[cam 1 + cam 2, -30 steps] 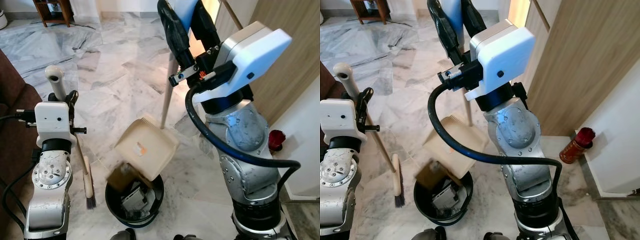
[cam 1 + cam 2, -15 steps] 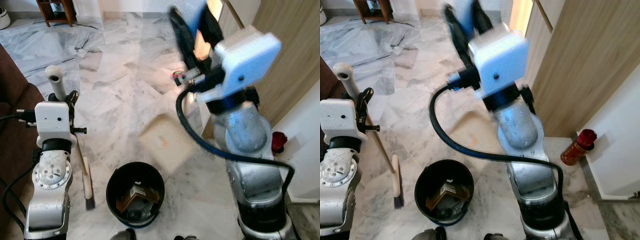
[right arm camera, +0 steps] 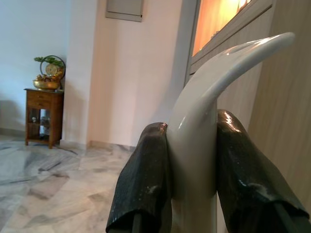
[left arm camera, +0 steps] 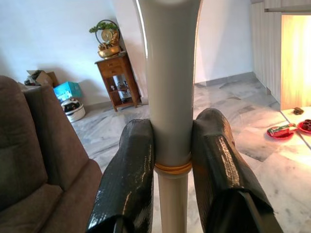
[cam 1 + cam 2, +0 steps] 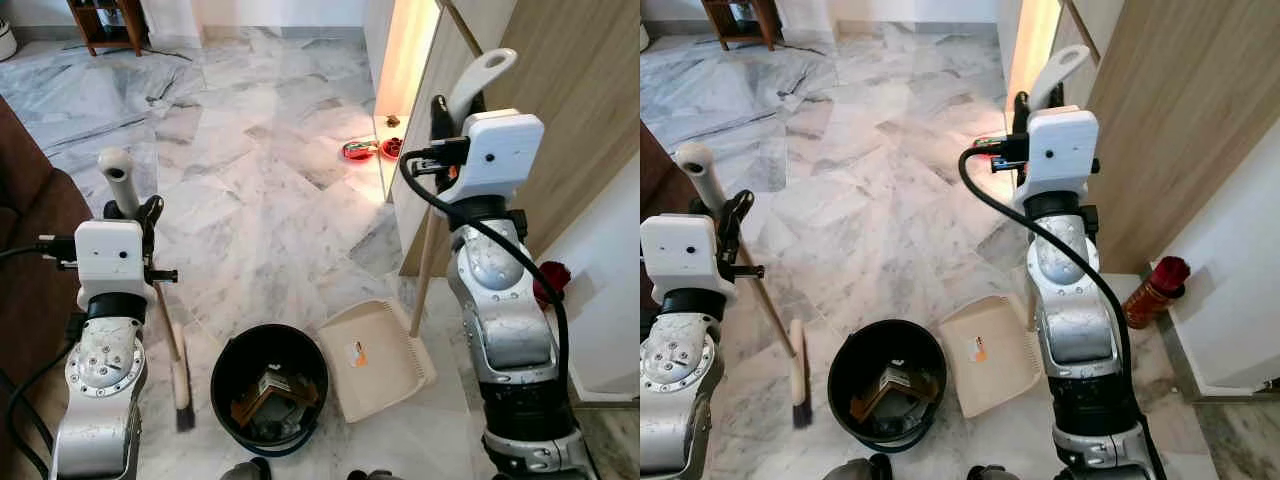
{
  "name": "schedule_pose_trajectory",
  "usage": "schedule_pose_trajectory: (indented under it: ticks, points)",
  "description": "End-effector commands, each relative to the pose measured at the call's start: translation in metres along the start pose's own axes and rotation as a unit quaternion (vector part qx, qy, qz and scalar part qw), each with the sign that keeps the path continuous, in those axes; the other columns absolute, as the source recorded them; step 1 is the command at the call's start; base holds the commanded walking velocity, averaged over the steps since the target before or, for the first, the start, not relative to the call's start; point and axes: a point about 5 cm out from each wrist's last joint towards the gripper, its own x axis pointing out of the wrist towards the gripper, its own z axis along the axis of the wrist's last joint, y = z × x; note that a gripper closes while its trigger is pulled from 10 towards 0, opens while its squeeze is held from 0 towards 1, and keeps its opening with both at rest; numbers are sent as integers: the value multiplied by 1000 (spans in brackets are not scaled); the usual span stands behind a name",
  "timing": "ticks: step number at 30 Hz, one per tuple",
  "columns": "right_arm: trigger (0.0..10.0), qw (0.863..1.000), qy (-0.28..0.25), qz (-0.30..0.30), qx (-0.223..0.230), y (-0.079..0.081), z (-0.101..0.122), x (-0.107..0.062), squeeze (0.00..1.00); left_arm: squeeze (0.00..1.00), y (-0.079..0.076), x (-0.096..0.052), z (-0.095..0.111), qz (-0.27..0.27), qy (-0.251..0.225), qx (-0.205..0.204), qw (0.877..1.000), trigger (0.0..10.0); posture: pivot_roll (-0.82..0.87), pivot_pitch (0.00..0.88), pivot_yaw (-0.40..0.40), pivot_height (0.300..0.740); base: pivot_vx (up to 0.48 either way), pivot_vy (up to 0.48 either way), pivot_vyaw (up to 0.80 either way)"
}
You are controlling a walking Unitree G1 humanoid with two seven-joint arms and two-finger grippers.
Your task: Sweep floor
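Left eye view: one broom [image 5: 165, 320], one dustpan [image 5: 375, 360], one bin [image 5: 270, 388].

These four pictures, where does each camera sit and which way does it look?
Left eye view: on the head, looking down at the black bin, dustpan and both arms.
Right eye view: the head's other eye, same scene.
Left wrist view: looks along the left claw, clamped on the broom handle; sofa beyond.
Right wrist view: along the right claw gripping the dustpan handle.
Both wrist views share the wooden side table.
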Motion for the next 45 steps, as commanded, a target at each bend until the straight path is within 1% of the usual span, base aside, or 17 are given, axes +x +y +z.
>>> schedule_pose_trajectory:
  ticks: [1, 5, 8, 9, 16, 17, 18, 19, 21, 24, 25, 28, 30, 33, 34, 36, 45]
  points:
    - [10000, 1000, -21, -7, -20, -3, 3, 3, 0, 0, 0, -3, 12, 0, -25, -3, 1000, 10000, 19, 135, -28, 740, 0, 0, 0]
    - [10000, 1000, -5, -14, -21, -5, -11, 3, 0, 0, 0, -8, 10, 3, -18, -10, 1000, 10000, 23, 134, -34, 740, 0, 0, 0]
    - [10000, 1000, 17, -16, -11, -6, -24, 2, 0, 0, 2, -12, 7, 10, -8, -16, 1000, 10000, 24, 133, -40, 740, 0, 0, 0]
    - [10000, 999, 31, -23, -3, -9, -31, 2, 0, 0, 3, -13, 7, 13, -6, -18, 1000, 10000, 25, 135, -42, 740, 0, 0, 0]
    - [10000, 998, 45, -36, 3, -19, -43, 3, 0, 0, 1, -13, 9, 7, -7, -27, 1000, 10000, 24, 147, -42, 740, 0, 0, 0]
    - [10000, 998, 48, -32, 8, -20, -44, 4, 0, 0, 0, -14, 9, 1, -5, -30, 1000, 10000, 23, 156, -43, 740, 0, 0, 0]
    - [10000, 998, 56, -3, 28, -18, -47, 5, 0, 0, -3, -16, 8, -13, 0, -36, 999, 10000, 22, 161, -44, 740, 0, 0, 0]
    - [10000, 998, 56, -3, 28, -18, -47, 5, 0, 0, -3, -16, 8, -13, 0, -36, 999, 10000, 22, 161, -44, 740, 0, 0, 0]
    - [10000, 996, 64, 32, 57, -15, -51, 5, 0, 0, -6, -18, 7, -26, 5, -45, 999, 10000, 23, 171, -47, 740, 0, 0, 0]
    - [10000, 995, 57, 54, 61, -14, -51, 5, 0, 0, -6, -20, 8, -27, 6, -44, 999, 10000, 22, 177, -48, 740, 0, 0, 0]
    - [10000, 994, 62, 56, 73, -17, -53, 4, 0, 0, -5, -21, 8, -27, 7, -44, 999, 10000, 23, 179, -49, 740, 0, 0, 0]
    - [10000, 993, 75, 50, 80, -22, -58, 4, 0, 0, -3, -22, 9, -30, 8, -43, 999, 10000, 26, 187, -48, 740, 0, 0, 0]
    - [10000, 990, 85, 50, 97, -27, -62, 3, 0, 0, -1, -23, 8, -33, 10, -39, 999, 10000, 27, 192, -46, 740, 0, 0, 0]
    - [10000, 987, 93, 65, 111, -27, -65, 2, 0, 0, 0, -25, 8, -32, 11, -37, 999, 10000, 27, 193, -43, 740, 0, 0, 0]
    - [10000, 986, 95, 82, 108, -28, -67, 0, 0, 0, 2, -26, 6, -32, 17, -33, 999, 10000, 24, 196, -43, 740, 0, 0, 0]
    - [10000, 987, 99, 87, 91, -32, -68, -2, 0, 0, 2, -29, 3, -36, 24, -29, 999, 10000, 22, 197, -42, 740, 0, 0, 0]
    - [10000, 986, 98, 91, 95, -35, -70, -3, 0, 0, -1, -35, -1, -46, 34, -26, 998, 10000, 27, 196, -40, 740, 0, 0, 0]
